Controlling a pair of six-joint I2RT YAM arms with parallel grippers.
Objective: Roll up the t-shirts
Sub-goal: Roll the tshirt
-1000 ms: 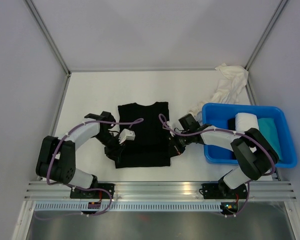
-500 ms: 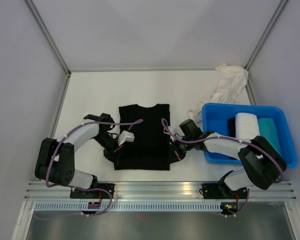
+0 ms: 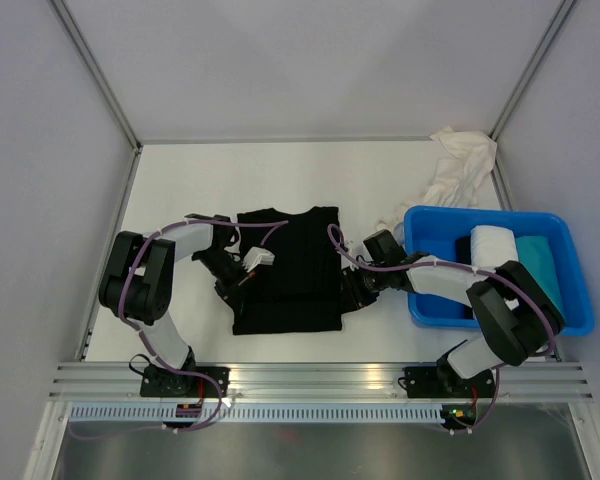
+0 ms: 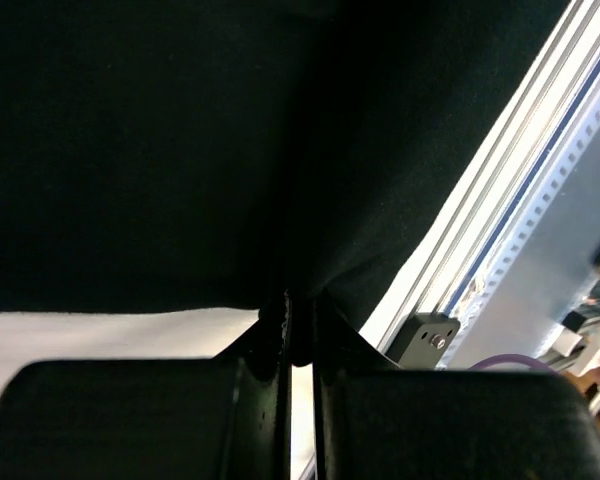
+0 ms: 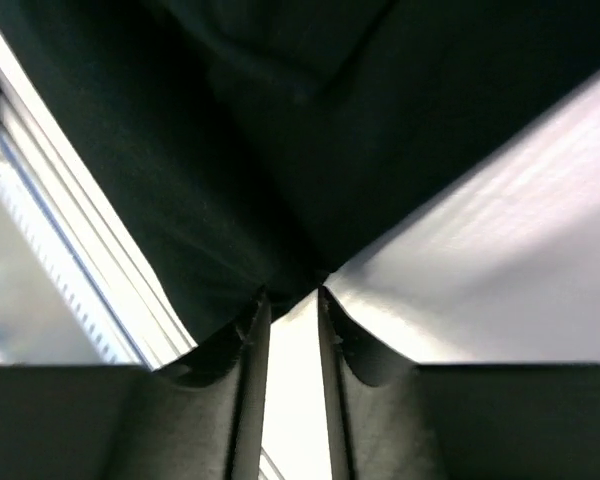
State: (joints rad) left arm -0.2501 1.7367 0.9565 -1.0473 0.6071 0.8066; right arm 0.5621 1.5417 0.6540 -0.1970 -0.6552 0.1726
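Top external: black t-shirt [image 3: 285, 270] lies flat mid-frame. Left end effector [image 4: 292, 308] pinches its edge; right end effector [image 5: 290, 298] is a little open.

R gripper [image 5: 292, 296] tips slightly apart, black tee [image 5: 280, 130] corner maybe touching, table [image 5: 500, 230] right

Left arm [image 3: 175, 243] and right arm [image 3: 440, 276]: white shells, black joints, purple cables [image 3: 332, 240] looping along both. Left pincer [image 4: 298, 312], right pincer [image 5: 291, 300]: matte black fingers, ridged tips.
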